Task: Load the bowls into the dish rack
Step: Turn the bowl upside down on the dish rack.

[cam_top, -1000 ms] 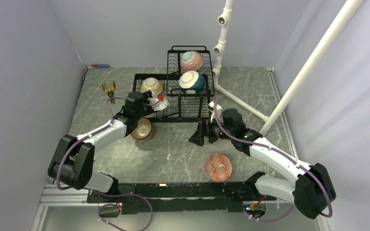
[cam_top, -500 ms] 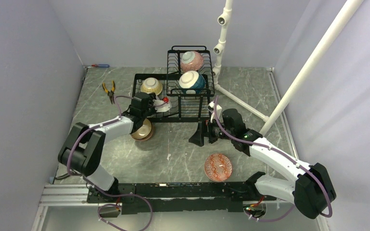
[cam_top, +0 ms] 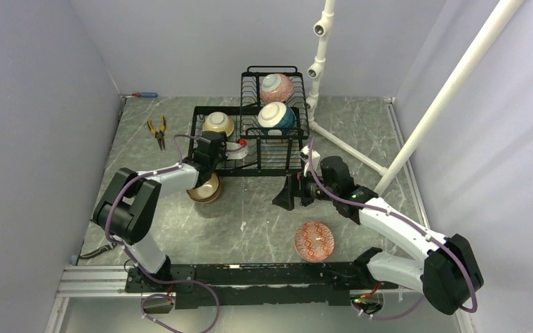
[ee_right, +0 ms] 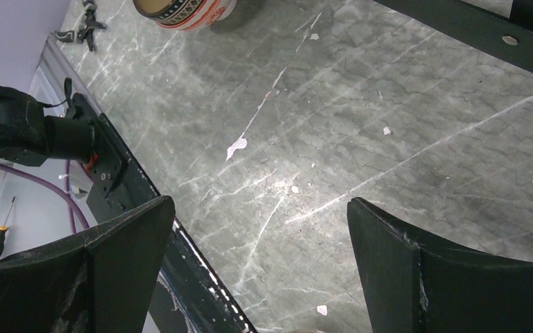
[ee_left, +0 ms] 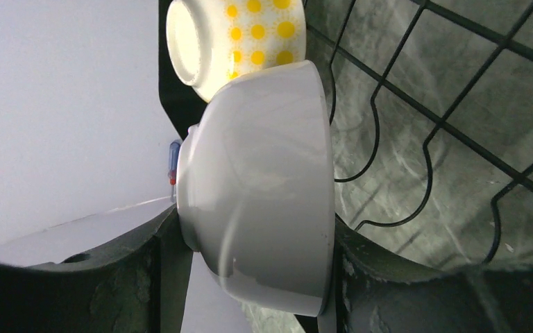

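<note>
Left gripper (cam_top: 226, 148) clasps a white bowl (ee_left: 257, 180); ease it into the rack (cam_top: 196, 119), seemingly just beside the yellow bowl (ee_left: 250, 35). Right gripper (ee_right: 260, 203) released.

White bowl (ee_left: 257, 187) sideways at rack (cam_top: 272, 154)

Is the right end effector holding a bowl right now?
No, the right end effector stands wide open above the table, with nothing between its fingers.

No readable text, label, brand or number on bowls (cam_top: 276, 118), dish rack (cam_top: 271, 154), elsewhere.
</note>
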You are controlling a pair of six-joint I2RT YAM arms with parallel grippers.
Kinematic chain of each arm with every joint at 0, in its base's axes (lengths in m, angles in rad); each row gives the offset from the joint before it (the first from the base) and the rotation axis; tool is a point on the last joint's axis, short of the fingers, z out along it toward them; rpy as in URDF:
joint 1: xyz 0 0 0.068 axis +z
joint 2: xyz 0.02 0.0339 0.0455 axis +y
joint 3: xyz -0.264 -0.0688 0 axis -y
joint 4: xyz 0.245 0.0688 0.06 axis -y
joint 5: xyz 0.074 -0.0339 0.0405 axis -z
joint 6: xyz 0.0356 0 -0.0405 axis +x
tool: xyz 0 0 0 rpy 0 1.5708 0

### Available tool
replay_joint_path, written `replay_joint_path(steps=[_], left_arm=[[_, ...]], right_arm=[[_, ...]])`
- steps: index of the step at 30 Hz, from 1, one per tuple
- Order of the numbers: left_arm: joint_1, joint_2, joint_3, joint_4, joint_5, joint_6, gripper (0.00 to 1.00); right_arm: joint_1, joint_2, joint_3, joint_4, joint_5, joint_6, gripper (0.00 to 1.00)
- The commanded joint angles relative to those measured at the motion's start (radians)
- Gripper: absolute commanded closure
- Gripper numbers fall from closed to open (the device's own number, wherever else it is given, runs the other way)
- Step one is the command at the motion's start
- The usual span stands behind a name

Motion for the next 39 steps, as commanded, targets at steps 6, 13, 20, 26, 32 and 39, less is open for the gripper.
replay_joint_path(steps=[6, 13, 20, 26, 32, 39], left_arm=[[-0.005, 0.053, 0.084, 0.025, -0.088, 0.018, 0.97], [-0.009, 0.093, 0.118, 0.006, -0.137, 0.009, 0.97], [-0.019, 0.123, 0.12, -0.001, -0.158, 0.045, 0.98], [-0.024, 0.14, 0.143, -0.071, -0.15, 0.03, 0.7], [-0.042, 0.117, 0.141, -0.117, -0.131, 0.017, 0.37], [-0.06, 0.091, 0.143, -0.207, -0.096, -0.001, 0.23]], right_arm=[[-0.005, 0.003, 0.005, 0.01, -0.009, -0.014, 0.0], [-0.006, 0.001, -0.003, 0.012, -0.008, -0.013, 0.0], [-0.008, 0.015, 0.005, 0.01, -0.015, -0.013, 0.0], [-0.01, 0.01, 0.007, 0.003, -0.01, -0.018, 0.0], [-0.011, 0.007, -0.002, 0.005, -0.011, -0.014, 0.0], [-0.011, 0.028, 0.008, 0.017, -0.024, -0.008, 0.0]])
